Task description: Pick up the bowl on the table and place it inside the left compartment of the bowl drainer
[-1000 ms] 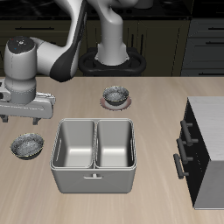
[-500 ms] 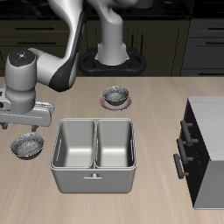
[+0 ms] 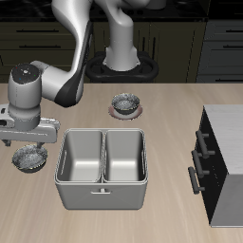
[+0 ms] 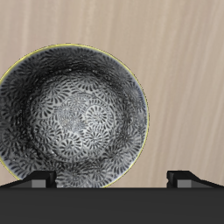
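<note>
The bowl is dark grey with a speckled inside and rests on the table beside the bowl drainer. My gripper hangs just above it, open, and partly covers it in the exterior view. In the wrist view the bowl lies at the left of the frame. Both fingertips stand wide apart near its rim with nothing between them. The left compartment is the grey well nearest the bowl and holds nothing.
A matching bowl on a pinkish-brown plate sits farther back, behind the drainer. A grey cabinet with dark handles stands at the table's far side from the bowl. The robot base is at the back.
My gripper has come down and a little toward the table's front edge, closing in on the bowl. The bowl has not moved.
</note>
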Tool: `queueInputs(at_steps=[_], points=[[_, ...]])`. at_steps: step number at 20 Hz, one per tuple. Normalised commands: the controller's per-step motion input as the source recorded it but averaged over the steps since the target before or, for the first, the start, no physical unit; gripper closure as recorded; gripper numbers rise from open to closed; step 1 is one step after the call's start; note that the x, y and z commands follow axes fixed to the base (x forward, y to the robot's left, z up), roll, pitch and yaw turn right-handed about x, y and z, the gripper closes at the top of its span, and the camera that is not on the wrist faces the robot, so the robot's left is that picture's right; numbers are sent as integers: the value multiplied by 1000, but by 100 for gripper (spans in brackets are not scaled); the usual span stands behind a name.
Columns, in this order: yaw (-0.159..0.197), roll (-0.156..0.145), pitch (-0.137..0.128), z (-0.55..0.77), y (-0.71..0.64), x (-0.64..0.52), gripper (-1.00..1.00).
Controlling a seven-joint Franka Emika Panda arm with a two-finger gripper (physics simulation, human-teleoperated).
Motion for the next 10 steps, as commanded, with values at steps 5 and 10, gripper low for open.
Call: queueInputs(at_steps=[5, 10], points=[[-37, -19, 2, -159, -50, 4, -100], [-96, -31, 8, -171, -134, 7, -100]])
